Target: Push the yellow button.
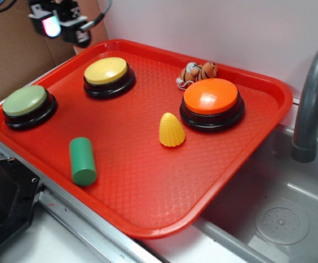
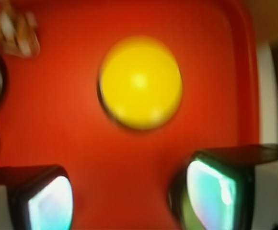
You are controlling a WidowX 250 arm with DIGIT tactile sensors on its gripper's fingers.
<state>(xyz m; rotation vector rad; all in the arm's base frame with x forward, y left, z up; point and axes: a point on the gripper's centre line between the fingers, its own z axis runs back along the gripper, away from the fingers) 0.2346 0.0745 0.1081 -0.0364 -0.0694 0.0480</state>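
- Red plastic tray has a dimpled, waffle-like floor and a raised rolled rim.
- Smooth, flat-domed yellow button on a black round base sits near the tray's far edge, toward the far-left corner.
- Gripper hangs above it, its glossy pads spread apart, gripping nothing.
- No writing is legible.

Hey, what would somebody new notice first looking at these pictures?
Probably the bright red tray beside the sink, carrying three big push buttons: the yellow button at the back, an orange button on the right, a green button on the left. The tool hovers above the yellow one, holding nothing.
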